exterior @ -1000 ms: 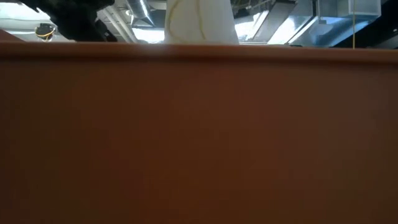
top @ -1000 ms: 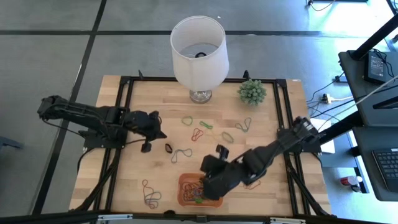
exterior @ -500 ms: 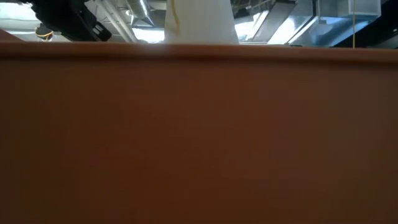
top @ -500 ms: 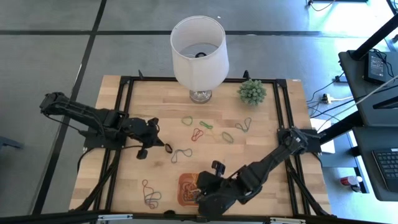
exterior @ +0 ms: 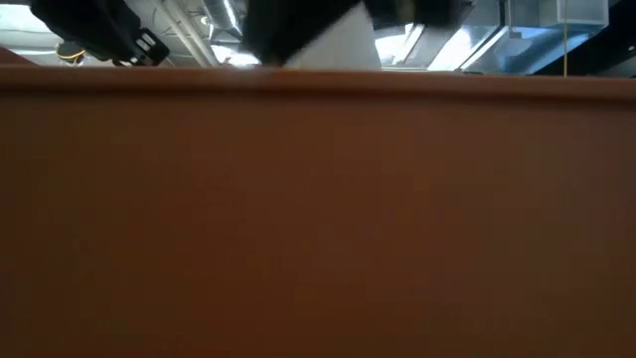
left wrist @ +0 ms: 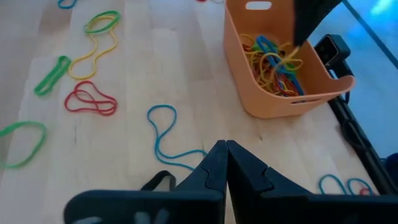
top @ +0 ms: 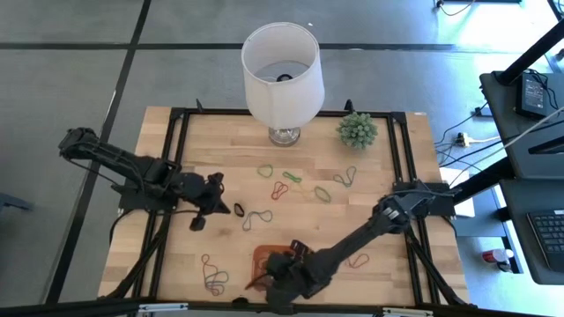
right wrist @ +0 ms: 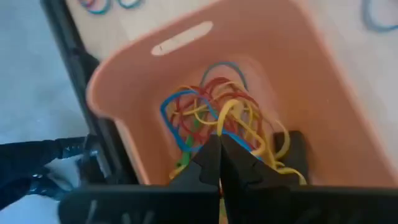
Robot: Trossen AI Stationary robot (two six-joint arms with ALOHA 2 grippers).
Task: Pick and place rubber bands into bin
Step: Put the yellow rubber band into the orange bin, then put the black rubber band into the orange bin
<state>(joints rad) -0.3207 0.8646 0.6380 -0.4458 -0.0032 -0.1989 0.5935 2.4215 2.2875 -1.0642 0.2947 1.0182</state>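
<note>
The orange bin (top: 261, 255) stands near the table's near edge and holds a tangle of yellow, red, blue and green rubber bands (right wrist: 217, 112). My right gripper (right wrist: 219, 142) is shut and points down inside the bin (right wrist: 124, 81); in the high view it is over the bin (top: 275, 269). Loose bands lie flat on the wood: green (top: 265, 170), red (top: 279, 189), blue (top: 256, 217). My left gripper (left wrist: 226, 149) is shut, left of the middle (top: 220, 204). It is well above the table beside a black band (left wrist: 158, 180) and a blue band (left wrist: 165, 134). My right gripper comes from above, and its shut fingertips are above the pile of bands in the bin. A yellow band (right wrist: 231, 109) arches away from right at the tips. I cannot tell whether it is pinched between them. My left gripper: no finger touches the black band beside it.
A white lamp (top: 282, 70) and a small green plant (top: 357, 129) stand at the far edge. More bands lie near-left (top: 213, 275) and right of the bin (top: 357, 261). The bin's wall (exterior: 318, 219) fills the low view. A black frame rims the table.
My right gripper has moved toward the table's near edge and a little left, from the bin's far-right side to over and into the bin, its arm stretching out. My left gripper has shifted slightly toward the near edge, closer to the black band.
</note>
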